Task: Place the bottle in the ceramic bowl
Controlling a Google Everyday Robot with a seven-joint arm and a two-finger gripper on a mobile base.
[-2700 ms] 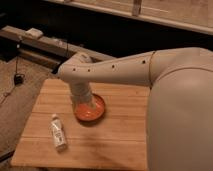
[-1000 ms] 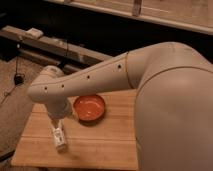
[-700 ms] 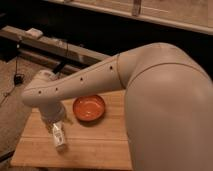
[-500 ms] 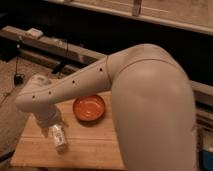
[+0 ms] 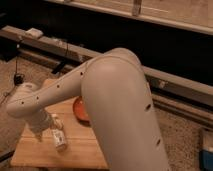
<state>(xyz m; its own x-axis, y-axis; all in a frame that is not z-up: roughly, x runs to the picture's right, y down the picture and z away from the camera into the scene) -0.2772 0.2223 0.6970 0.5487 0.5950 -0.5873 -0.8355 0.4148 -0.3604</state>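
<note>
The pale bottle (image 5: 59, 136) with a light label lies on the wooden table (image 5: 80, 152) near its front left. The orange ceramic bowl (image 5: 79, 109) sits further back and to the right of it; only its left part shows, the rest is hidden behind my big white arm. My gripper (image 5: 46, 131) is low over the table at the end of the arm, right at the bottle's left side. The wrist hides most of it, and I cannot tell whether it touches or holds the bottle.
My arm (image 5: 117, 100) fills the middle of the view and hides the table's right half. A long dark rail (image 5: 65, 47) with a white box (image 5: 34, 33) runs behind. Cables (image 5: 17, 77) lie on the carpet at left. A blue object (image 5: 207, 150) sits at the far right.
My arm has swung from above the bowl to the left and down to the bottle. It now covers more of the bowl. The bottle and the bowl have stayed in place.
</note>
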